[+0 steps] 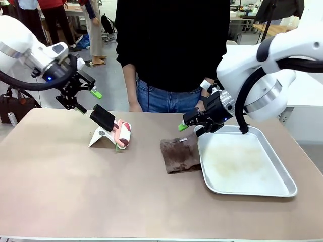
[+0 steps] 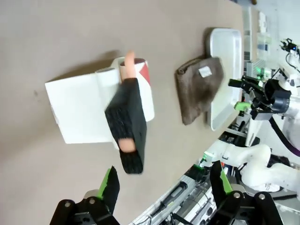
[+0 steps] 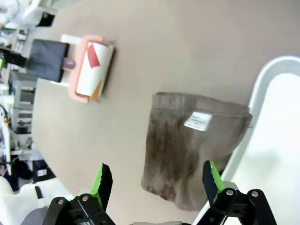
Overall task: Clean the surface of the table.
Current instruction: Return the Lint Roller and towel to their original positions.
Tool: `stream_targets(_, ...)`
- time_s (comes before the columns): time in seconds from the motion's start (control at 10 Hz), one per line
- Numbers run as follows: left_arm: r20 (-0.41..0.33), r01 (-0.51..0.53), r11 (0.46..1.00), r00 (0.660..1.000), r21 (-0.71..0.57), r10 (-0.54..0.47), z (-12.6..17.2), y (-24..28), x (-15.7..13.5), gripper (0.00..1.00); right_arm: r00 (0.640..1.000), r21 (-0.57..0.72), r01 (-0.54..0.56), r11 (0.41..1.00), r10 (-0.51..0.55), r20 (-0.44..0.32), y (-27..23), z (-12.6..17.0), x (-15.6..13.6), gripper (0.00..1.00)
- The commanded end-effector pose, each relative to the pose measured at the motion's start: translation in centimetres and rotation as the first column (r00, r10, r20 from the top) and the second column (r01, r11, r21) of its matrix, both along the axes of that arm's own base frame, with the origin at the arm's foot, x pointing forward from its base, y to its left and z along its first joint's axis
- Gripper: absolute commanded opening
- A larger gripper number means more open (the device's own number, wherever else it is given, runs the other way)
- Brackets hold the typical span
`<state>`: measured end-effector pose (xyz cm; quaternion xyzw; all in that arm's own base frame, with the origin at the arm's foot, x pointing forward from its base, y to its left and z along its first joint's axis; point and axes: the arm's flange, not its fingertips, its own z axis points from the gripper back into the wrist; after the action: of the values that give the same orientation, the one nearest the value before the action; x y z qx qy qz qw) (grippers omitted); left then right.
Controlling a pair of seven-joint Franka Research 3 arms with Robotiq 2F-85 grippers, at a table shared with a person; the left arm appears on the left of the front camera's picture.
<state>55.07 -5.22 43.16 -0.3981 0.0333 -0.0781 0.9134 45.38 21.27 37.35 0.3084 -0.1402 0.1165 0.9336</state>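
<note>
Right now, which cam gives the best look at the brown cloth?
Right wrist view: the brown cloth lies large and central beyond the open right claw, its white label and its edge against the tray clear. In the front view it is smaller and oblique; in the left wrist view it is small and distant.

A lint roller [image 1: 112, 127] with a black handle and pink frame rests on a white stand [image 1: 100, 137], left of centre. A folded brown cloth [image 1: 180, 155] with a small white label lies right of it, its right edge touching a shiny metal tray [image 1: 275, 174]. A person [image 1: 171, 50] in black stands at the far side.
</note>
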Motion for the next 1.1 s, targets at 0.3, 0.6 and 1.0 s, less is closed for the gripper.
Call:
stream_targets(0.3,0.095,0.157,0.951,0.986,-0.267,-0.136,2.1,7.7,-9.1,1.0,0.999,0.343,0.04,0.939,-0.025,-0.047,-6.4,1.3,-4.3,1.0)
stream_targets(0.6,0.101,0.172,0.886,0.985,-0.431,-0.142,0.0,15.0,-15.4,1.0,0.984,0.624,0.038,0.781,0.078,-0.158,-16.2,1.5,-7.0,1.0)
stream_targets(1.0,0.05,0.051,0.813,0.998,-0.579,-0.027,-4.5,22.9,-17.8,1.0,0.937,0.725,0.081,0.684,0.195,-0.29,-27.9,-0.9,-7.7,1.0)
